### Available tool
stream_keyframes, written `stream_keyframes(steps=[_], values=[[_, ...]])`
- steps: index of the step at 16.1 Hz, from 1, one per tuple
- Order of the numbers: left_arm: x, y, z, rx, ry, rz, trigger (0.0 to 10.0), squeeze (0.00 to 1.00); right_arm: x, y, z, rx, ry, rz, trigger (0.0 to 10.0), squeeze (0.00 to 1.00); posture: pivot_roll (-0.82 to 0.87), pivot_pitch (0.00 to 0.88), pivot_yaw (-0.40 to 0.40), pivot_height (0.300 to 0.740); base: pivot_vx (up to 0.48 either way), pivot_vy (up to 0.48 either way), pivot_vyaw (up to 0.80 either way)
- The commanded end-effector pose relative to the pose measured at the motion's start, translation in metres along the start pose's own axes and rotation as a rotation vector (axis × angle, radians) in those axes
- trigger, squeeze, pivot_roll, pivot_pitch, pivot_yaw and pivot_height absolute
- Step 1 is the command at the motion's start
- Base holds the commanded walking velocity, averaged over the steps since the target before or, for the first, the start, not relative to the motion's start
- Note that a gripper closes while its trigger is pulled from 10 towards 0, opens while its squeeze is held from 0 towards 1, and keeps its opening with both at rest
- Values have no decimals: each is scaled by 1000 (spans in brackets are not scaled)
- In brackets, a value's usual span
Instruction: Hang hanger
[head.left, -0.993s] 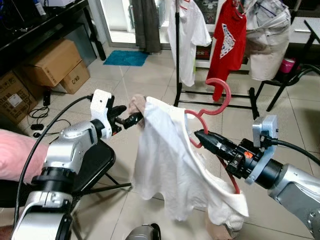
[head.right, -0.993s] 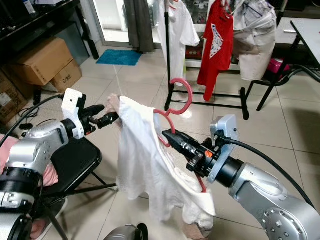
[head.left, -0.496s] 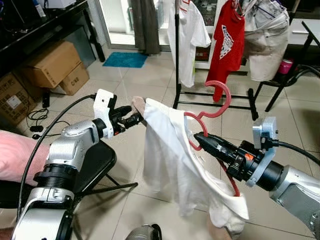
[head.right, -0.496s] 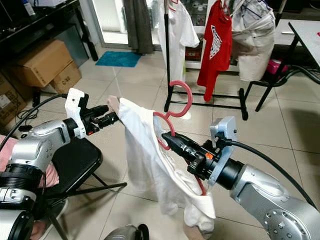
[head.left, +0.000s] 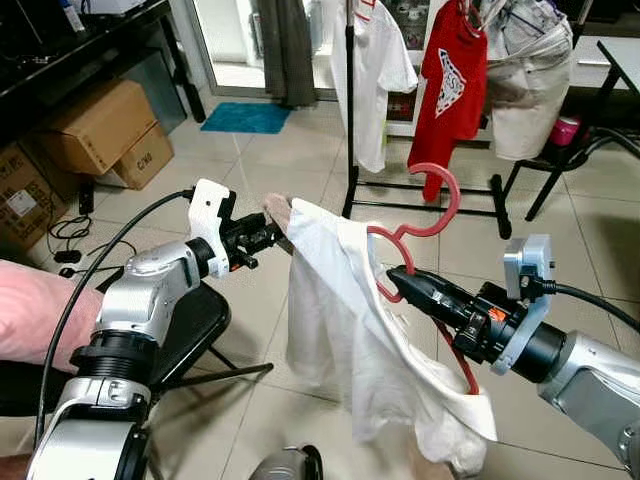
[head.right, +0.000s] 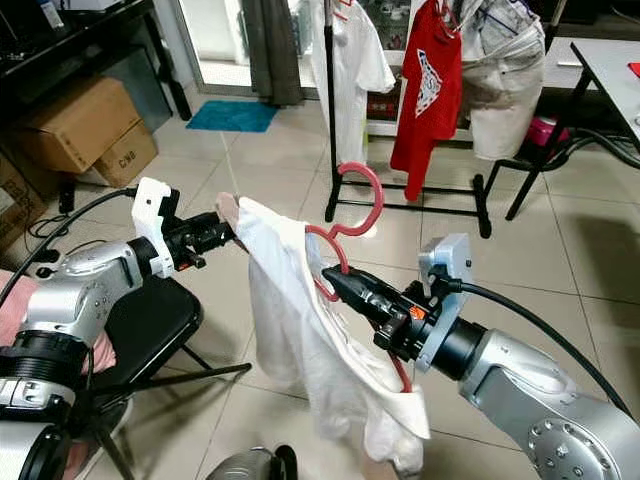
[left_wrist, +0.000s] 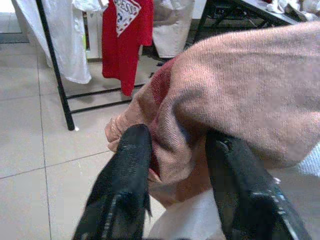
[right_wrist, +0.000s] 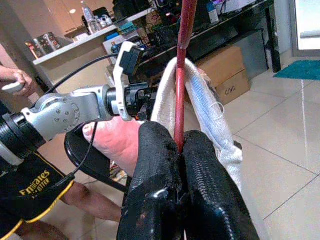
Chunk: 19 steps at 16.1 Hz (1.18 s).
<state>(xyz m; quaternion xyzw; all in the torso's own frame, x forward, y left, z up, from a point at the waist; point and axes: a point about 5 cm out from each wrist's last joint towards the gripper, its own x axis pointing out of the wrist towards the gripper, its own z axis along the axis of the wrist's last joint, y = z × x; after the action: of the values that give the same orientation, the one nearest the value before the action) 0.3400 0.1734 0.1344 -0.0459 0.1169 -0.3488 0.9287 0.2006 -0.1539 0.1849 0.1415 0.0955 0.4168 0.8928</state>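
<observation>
- Right tool (head.left: 397, 276) pinches the red hanger (head.left: 430, 205) near its neck.
- Left tool (head.left: 268, 237) pinches the white shirt (head.left: 340, 330) draped over that hanger.
- A clothes rack (head.left: 352, 110) stands beyond.

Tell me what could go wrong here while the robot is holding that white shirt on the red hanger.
1. The right gripper pinches only the thin red hanger between its fingers, so the hanger might twist or slip under the shirt's weight.
2. The white shirt sags off one side; it may slide off.
3. The left gripper grips cloth at the shoulder; pulling could drag the shirt off before reaching the clothes rack.
</observation>
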Motion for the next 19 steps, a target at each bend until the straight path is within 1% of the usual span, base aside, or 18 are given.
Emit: stream_keyframes(steps=[1, 9, 11, 14, 16, 19], values=[[-1, 3, 0, 7, 0, 21, 0, 0, 0, 6, 3, -17, -12, 30, 10000, 0, -43, 38, 130, 740, 0, 0, 0], [-1, 6, -1, 4, 1, 34, 0, 0, 0, 6, 3, -19, -12, 27, 10000, 0, -41, 41, 131, 740, 0, 0, 0], [-3, 9, -4, -2, 5, 82, 0, 0, -1, 6, 3, -18, -9, 25, 10000, 0, -41, 44, 129, 740, 0, 0, 0], [-6, 23, -7, -29, 1, 222, 0, 0, -2, 4, 3, -15, -13, 9, 10000, 0, -41, 43, 128, 740, 0, 0, 0], [-7, 26, -11, -37, 17, 270, 0, 0, -2, 3, 3, -16, -16, 2, 10000, 0, -42, 44, 130, 740, 0, 0, 0], [-10, 34, -20, -58, 50, 373, 0, 0, -3, 1, 5, -14, -29, -14, 10000, 0, -44, 46, 131, 740, 0, 0, 0]])
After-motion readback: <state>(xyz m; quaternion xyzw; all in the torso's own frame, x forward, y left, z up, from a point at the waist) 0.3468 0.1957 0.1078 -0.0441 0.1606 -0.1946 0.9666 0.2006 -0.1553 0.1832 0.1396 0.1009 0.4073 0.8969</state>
